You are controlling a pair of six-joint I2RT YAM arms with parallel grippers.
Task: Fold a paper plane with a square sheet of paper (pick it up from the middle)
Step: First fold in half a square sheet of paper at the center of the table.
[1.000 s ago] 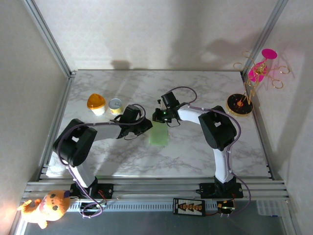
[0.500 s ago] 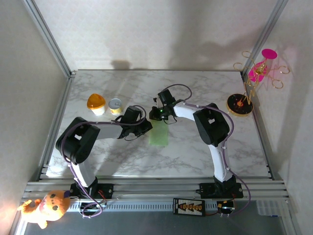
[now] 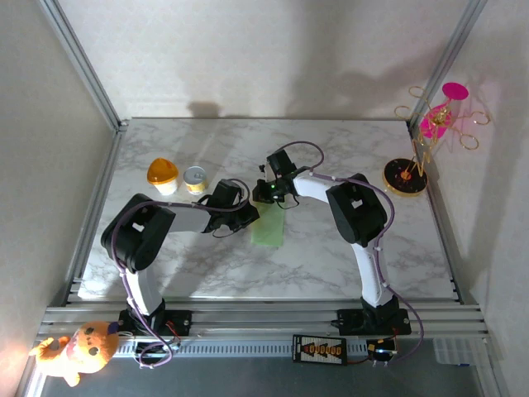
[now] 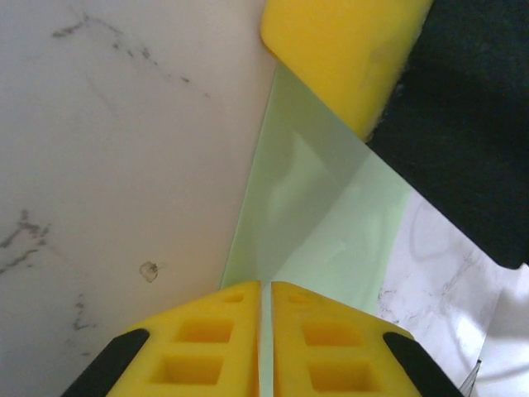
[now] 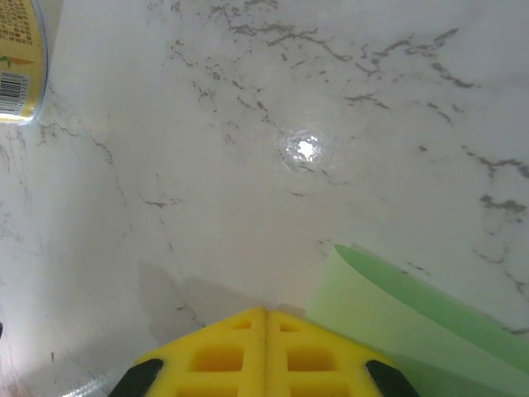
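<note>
1. Orange plush toy: at the near rail beside your left base, well apart from the work.
2. White marbled table.
3. Thin pale green sheet of paper: already part folded into a narrow strip. It lay flat mid-table, long axis running near to far.
4. Left gripper: reached in from the left to the strip's left edge. Its fingers were drawn to a hairline slit, tips on the paper. You seemed to pin it, not clamp it.
5. Right gripper: at the strip's far end, jaws pressed together, nothing between them.
6. Judgement: both grippers touched the strip, so neither was nearer. Any coming crease likely follows that near-far axis.
7. Left wrist view: a diagonal flap across the sheet of paper, the right gripper's yellow finger on its far corner.
8. Right wrist view: a curling, lifted edge.
9. Small yellow tin and orange-lidded cup: far left.
10. Pink-and-gold ornament stand: far right.
</note>
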